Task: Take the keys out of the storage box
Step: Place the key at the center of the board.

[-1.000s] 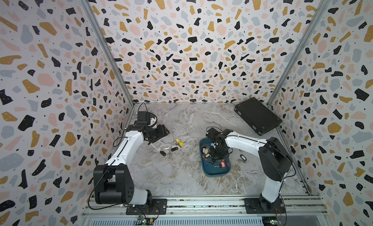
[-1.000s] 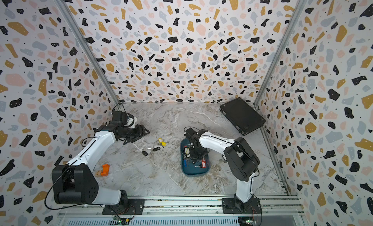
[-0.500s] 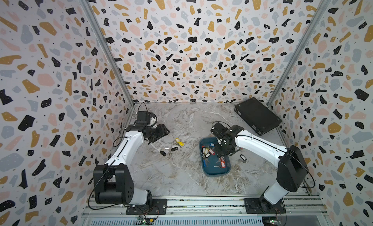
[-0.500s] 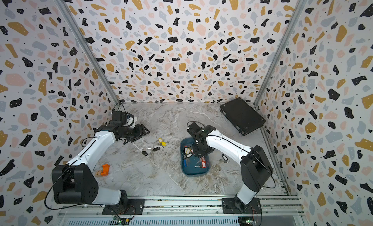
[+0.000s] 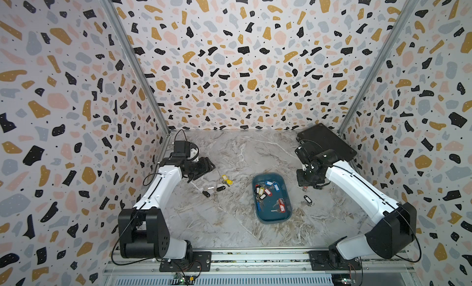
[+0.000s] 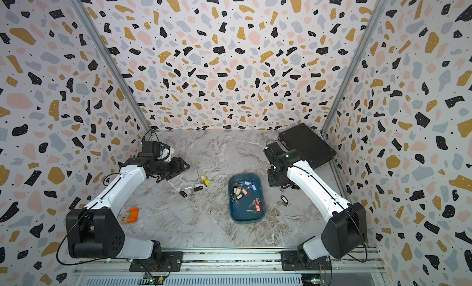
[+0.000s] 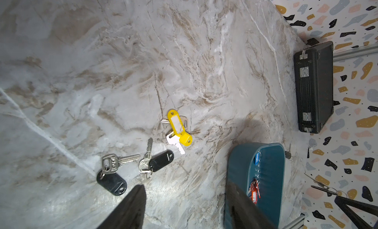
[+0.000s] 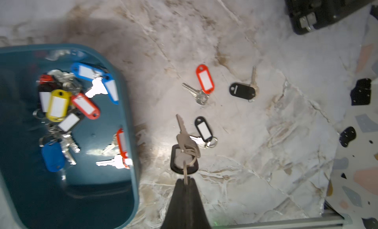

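Black fingers pressed flat together, the right tool (image 8: 185, 182) pinches the ring of a held key (image 8: 185, 148). The key's black tag hangs with it, clear of the marbled grey surface (image 5: 229, 220), just off the right side of the storage box (image 8: 92, 187). Three more sets lie on the surface on that side of the box: a red-tagged key (image 8: 204, 80), a plain black-tagged key (image 8: 242, 91) farther out, and a white-labelled black-tagged key (image 8: 203, 128) nearest the tool. The teal box sits flat. The keys (image 8: 61, 107) inside it bunch at its far end on red, blue, yellow and black tags, with two red-tagged ones apart toward its near right side.

The left tool (image 7: 184, 209) hangs well off the box's left side, fingers spread wide with nothing between them. Between it and the box lie a yellow-tagged pair (image 7: 178, 125), a black-tagged set (image 7: 161, 160) and, farther from the box, a black fob (image 7: 111, 183) with its key. Beyond the box's far right corner lies a flat black case (image 5: 324, 141). In a top view an orange block (image 6: 132, 215) sits well off the box's left, by the left arm's base.
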`<state>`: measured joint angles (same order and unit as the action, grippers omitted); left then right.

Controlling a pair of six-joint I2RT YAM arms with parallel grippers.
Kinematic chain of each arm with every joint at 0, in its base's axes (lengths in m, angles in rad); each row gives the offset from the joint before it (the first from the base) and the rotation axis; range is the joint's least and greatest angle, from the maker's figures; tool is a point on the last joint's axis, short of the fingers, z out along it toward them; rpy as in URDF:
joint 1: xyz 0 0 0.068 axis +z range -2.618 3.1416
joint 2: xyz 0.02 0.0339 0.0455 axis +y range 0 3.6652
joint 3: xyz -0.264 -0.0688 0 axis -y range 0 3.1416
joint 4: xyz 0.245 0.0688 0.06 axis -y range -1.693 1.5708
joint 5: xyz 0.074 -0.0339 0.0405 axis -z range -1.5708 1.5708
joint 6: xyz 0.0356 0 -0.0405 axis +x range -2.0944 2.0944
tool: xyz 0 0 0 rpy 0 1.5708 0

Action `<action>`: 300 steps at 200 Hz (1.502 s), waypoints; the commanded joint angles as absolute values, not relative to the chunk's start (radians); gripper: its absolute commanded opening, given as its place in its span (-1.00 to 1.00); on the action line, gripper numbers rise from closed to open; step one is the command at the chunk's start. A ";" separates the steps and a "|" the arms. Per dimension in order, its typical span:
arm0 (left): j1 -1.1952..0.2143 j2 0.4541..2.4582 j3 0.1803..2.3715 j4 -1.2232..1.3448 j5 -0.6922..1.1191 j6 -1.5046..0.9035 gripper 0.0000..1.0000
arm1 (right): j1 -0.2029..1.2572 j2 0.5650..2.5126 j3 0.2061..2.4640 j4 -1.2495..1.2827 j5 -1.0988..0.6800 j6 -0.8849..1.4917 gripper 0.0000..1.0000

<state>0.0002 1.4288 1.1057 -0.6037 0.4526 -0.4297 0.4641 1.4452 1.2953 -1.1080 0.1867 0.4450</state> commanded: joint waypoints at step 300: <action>-0.186 1.394 1.107 -0.606 0.394 -0.339 0.35 | 0.175 1.258 1.086 -1.085 -0.037 0.317 -0.34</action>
<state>-0.0708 1.4326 1.1057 -0.5995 0.4599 -0.4034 0.1772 1.3254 1.1019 -1.0115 -0.0387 0.3424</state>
